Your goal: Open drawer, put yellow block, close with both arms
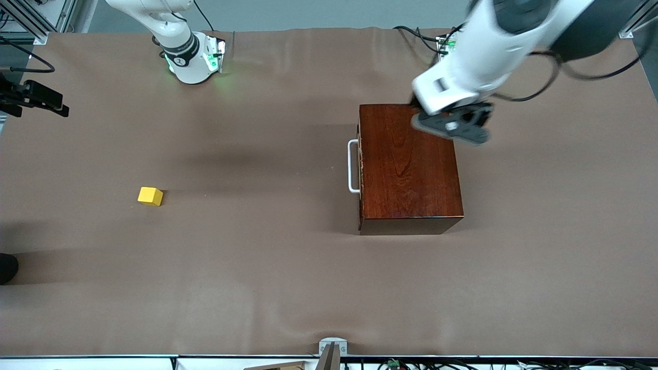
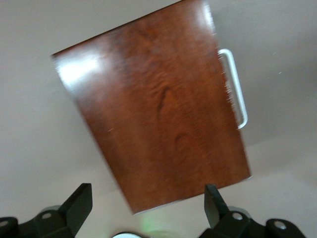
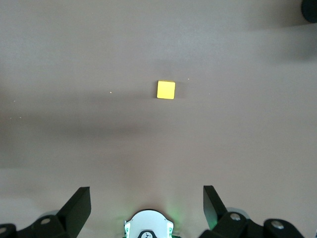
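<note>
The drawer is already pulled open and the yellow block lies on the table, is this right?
Not quite. The drawer is shut, its handle close against the box, as the front view shows. The block does lie on the table.

a robotics lab, by the look of it: a wide table point(image 1: 267, 288) under a plain brown cloth, two white arms bolted along one edge with green-lit bases point(image 1: 198, 64). aluminium framing point(image 1: 31, 23) stands at the corners, black cables point(image 1: 416, 36) trail near the bases, and a camera mount point(image 1: 331, 352) is clamped to the table's near edge.
</note>
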